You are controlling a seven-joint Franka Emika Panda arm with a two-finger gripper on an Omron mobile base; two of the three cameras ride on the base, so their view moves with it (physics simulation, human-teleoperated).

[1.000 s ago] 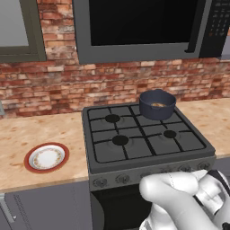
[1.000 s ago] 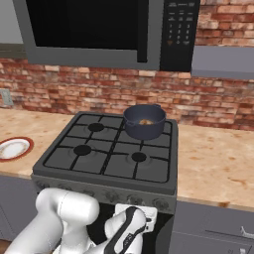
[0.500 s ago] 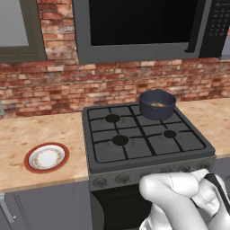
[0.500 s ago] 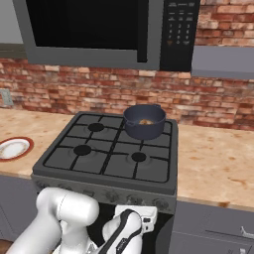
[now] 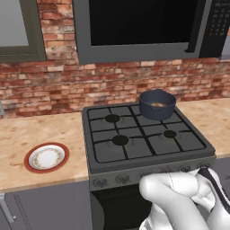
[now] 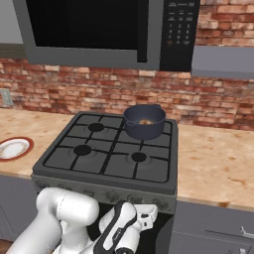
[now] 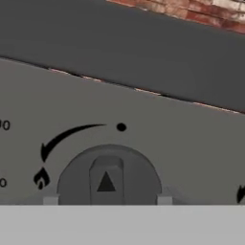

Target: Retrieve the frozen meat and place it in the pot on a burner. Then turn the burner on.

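Turning round grey stove knob | dead ahead of pincer, pointer up at dot | pincer spread cannot tell | centre, grip, rotate toward flame mark

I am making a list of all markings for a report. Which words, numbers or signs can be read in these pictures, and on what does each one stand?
"00", cut off at the picture's edge: stove front panel, left of the knob.
"0", also cut off: same panel, lower left.
Flame sign, curved arrow and dot: same panel, around the knob.
Triangle sign: on the knob.
Keypad labels on the microwave: too small to read.
Plate pattern: no text.
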